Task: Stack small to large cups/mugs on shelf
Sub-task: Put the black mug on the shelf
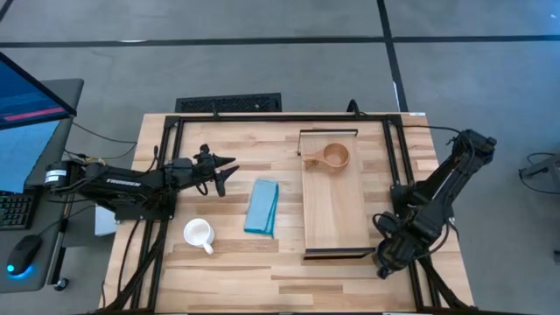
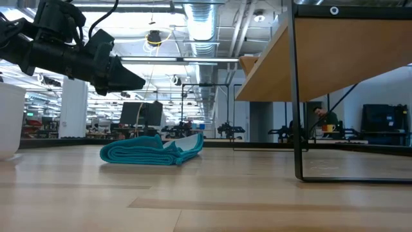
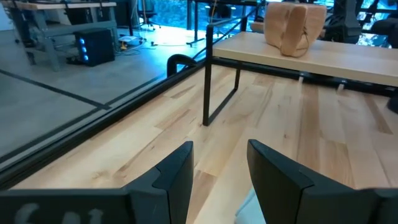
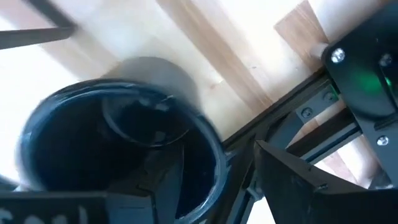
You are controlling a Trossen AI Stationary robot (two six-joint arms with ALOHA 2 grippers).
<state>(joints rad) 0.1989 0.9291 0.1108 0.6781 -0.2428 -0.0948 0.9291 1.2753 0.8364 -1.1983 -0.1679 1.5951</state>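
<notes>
We count three cups: one small wooden cup on the shelf, one white mug on the bench, and one dark navy mug, seen only in the right wrist view. We record one shelf, one folded blue cloth, two robot arms, each with one gripper: left gripper and right gripper. One person shows beyond the bench.
</notes>
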